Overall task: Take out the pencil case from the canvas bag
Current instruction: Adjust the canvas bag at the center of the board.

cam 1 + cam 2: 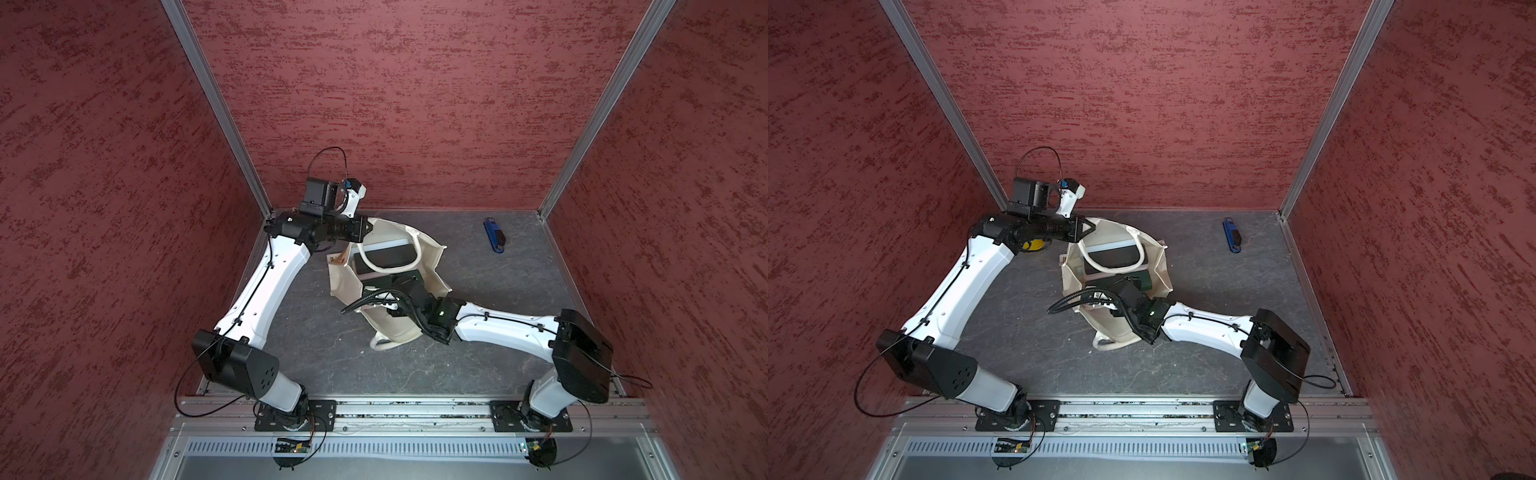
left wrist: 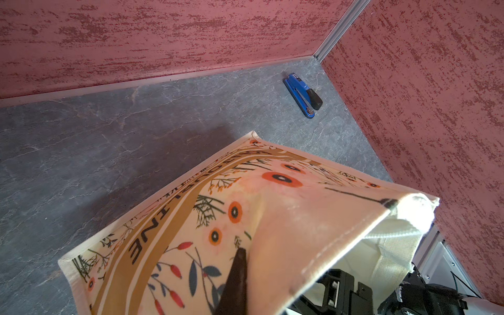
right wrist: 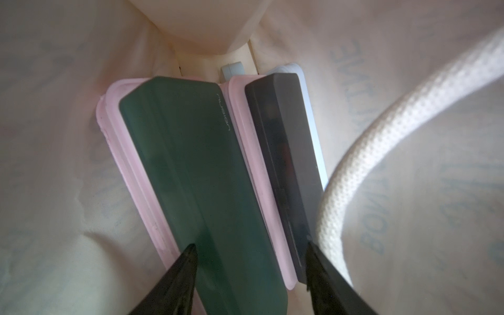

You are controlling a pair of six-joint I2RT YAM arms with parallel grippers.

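While left gripper (image 2: 242,253) pinches canvas bag (image 1: 432,262), right gripper (image 3: 251,242) gapes astride green pencil case (image 3: 185,163).

Blue plastic stapler (image 1: 494,235) with a black top on a grey, stone-patterned bench (image 1: 498,299), boxed in by red textured walls (image 1: 395,104).

The stapler lies flat at the far right of the bench, close to the far right corner and its silver aluminium post (image 1: 598,108). Its long side runs roughly near to far, and it stands well apart from everything else in both top views. At the far left, a small yellow rounded object (image 1: 1034,245) shows in a top view, mostly hidden and too little seen to identify. A silver aluminium rail (image 1: 415,409) runs along the bench's near edge.
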